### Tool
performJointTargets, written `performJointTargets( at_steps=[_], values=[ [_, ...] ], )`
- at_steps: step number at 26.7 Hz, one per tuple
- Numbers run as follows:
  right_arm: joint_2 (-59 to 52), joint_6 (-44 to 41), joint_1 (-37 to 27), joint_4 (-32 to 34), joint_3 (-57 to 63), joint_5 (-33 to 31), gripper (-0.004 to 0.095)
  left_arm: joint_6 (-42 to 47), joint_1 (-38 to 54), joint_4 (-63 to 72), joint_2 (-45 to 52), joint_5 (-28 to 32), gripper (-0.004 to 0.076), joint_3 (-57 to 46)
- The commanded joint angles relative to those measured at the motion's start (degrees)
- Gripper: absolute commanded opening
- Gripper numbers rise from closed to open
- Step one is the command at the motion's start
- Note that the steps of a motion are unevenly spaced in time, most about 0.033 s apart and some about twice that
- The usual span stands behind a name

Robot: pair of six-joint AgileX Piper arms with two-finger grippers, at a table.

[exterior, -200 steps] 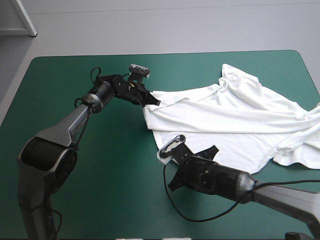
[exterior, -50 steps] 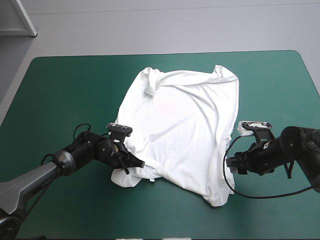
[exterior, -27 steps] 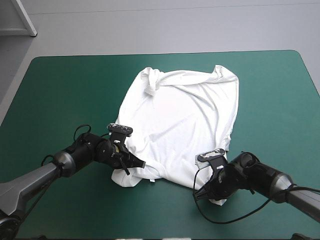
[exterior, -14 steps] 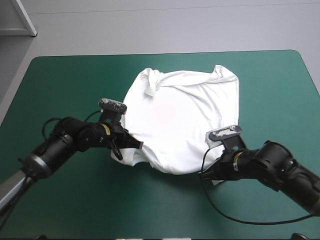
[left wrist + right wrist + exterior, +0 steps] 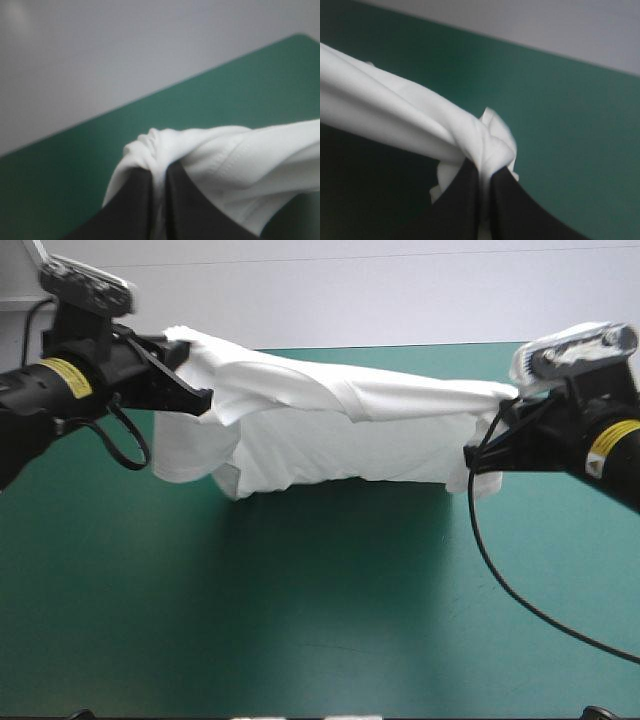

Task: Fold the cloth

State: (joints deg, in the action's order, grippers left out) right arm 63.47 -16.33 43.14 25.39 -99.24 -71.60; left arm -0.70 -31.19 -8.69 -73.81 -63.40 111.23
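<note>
**T-shirt** (image 5: 340, 430): white, lifted above the table (image 5: 300, 640) and stretched as a taut band between the two arms. Its lower part hangs in loose folds.

**Left gripper** (image 5: 195, 398): at the T-shirt's left end. The black fingers (image 5: 135, 205) are pinched together on a bunched corner of the fabric, with a thin fold running between them.

**Right gripper** (image 5: 478, 455): at the T-shirt's right end. It is likewise clamped on a gathered twist of cloth, which puckers just ahead of the tips.

A looser flap droops below the T-shirt's left end. The table's teal-green cover lies in shadow beneath the T-shirt. Whether the hanging lower edge touches the cover cannot be told.
</note>
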Motion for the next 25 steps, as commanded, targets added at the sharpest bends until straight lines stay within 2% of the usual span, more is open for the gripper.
performJointTargets(
  at_steps=[1, 6, 13, 19, 22, 25],
  values=[
    [2.61, 4.48, -0.09, 5.3, -12.31, -0.09, 0.0, -3.5, -0.13, -1.73, -0.13, 3.2, -0.001, 10.83],
    [8.4, 8.63, -0.09, 8.59, -28.5, -0.09, 0.0, -7.07, -0.13, -1.73, -1.4, 3.13, -0.001, 20.85],
    [14.51, 13.58, -0.09, 9.67, -44.3, 1.57, 0.0, -10.84, -0.13, -5.34, -1.53, 7.63, -0.001, 27.59],
    [14.8, 13.84, -0.09, 9.67, -51.04, 7.94, 0.0, -13.4, -0.13, -8.29, -1.53, 11.71, -0.001, 30.5],
    [14.8, 14.13, -0.09, 9.67, -52.69, 7.01, 0.0, -13.4, -0.13, -8.13, -1.53, 9.76, -0.001, 30.98],
    [15.92, 14.63, -0.09, 9.67, -52.19, 3.37, 0.0, -13.4, -0.13, -8.06, -2.46, 3.36, -0.001, 30.44]
  ],
)
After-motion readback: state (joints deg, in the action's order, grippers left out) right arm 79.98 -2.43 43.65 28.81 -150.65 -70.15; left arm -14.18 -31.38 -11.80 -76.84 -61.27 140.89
